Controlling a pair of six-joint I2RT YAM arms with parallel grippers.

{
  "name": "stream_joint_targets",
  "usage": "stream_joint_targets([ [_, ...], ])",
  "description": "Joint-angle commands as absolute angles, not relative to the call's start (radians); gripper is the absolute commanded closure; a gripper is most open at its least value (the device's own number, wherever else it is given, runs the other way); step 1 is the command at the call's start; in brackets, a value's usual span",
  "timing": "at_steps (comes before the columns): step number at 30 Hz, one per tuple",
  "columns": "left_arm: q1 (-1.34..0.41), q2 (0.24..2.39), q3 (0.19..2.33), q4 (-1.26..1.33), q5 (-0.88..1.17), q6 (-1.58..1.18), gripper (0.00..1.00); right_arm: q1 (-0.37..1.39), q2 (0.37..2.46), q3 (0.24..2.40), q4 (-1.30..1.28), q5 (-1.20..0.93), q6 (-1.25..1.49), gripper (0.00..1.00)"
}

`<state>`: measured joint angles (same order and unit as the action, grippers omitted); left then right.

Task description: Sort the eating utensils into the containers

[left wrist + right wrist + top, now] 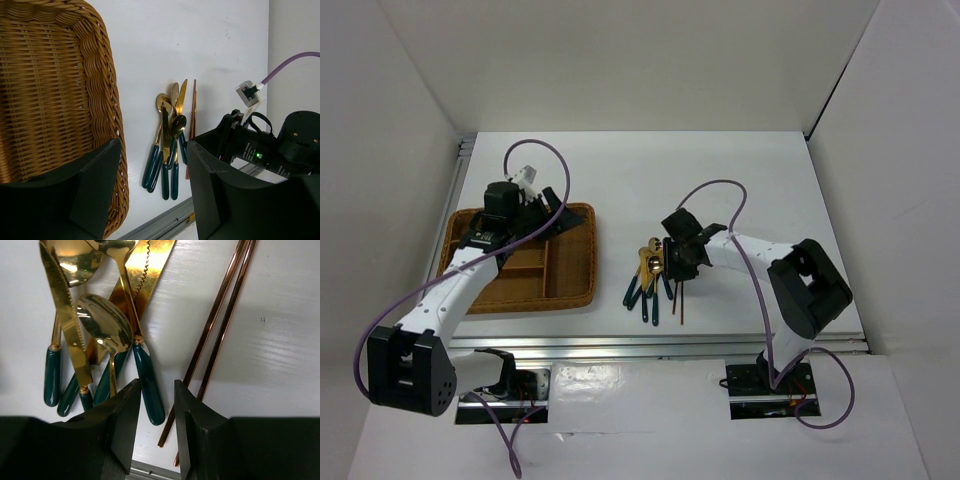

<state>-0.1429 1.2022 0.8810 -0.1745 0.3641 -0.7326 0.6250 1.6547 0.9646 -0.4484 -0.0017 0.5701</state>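
A metal rail (660, 345) edges the white table's (720, 180) near side.

The left arm (460, 282) and right arm (738, 245) are showing white tubes between bulky black joints, a purple cable (548, 148) is trailing along each, and the right gripper (156, 387) is showing black fingers (122, 425).

The left hand (154, 150) hangs at the end of a forward-stretched arm, jaws wide apart. The right hand (156, 395) points down from an arm bent leftward, jaws narrowly parted.
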Motion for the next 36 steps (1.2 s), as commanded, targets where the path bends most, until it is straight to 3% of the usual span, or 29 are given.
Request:
stream_joint_targets([
  [1, -0.143, 1.213, 0.911, -0.155, 0.379, -0.692, 0.31, 0.646, 1.681, 1.015, -0.422, 0.025, 0.551, 0.60],
  [8, -0.143, 1.241, 0.911, -0.166, 0.390, -0.683, 0.31, 0.678, 1.750, 1.045, -0.422, 0.046, 0.560, 0.60],
  [12, -0.143, 1.250, 0.911, -0.175, 0.390, -0.683, 0.31, 0.678, 1.772, 1.045, -0.440, 0.055, 0.569, 0.65],
  [20, -0.152, 1.284, 0.920, -0.123, 0.513, -0.664, 0.31, 0.678, 1.812, 1.045, -0.462, 0.098, 0.606, 0.93],
  [27, -0.210, 1.350, 0.832, 0.153, 0.908, -0.644, 0.31, 0.678, 1.750, 1.167, -0.610, 0.173, 0.655, 0.94],
  [36, -0.391, 1.453, 0.862, 0.218, 0.857, -0.617, 0.31, 0.678, 1.559, 1.221, -0.578, 0.173, 0.678, 0.94],
])
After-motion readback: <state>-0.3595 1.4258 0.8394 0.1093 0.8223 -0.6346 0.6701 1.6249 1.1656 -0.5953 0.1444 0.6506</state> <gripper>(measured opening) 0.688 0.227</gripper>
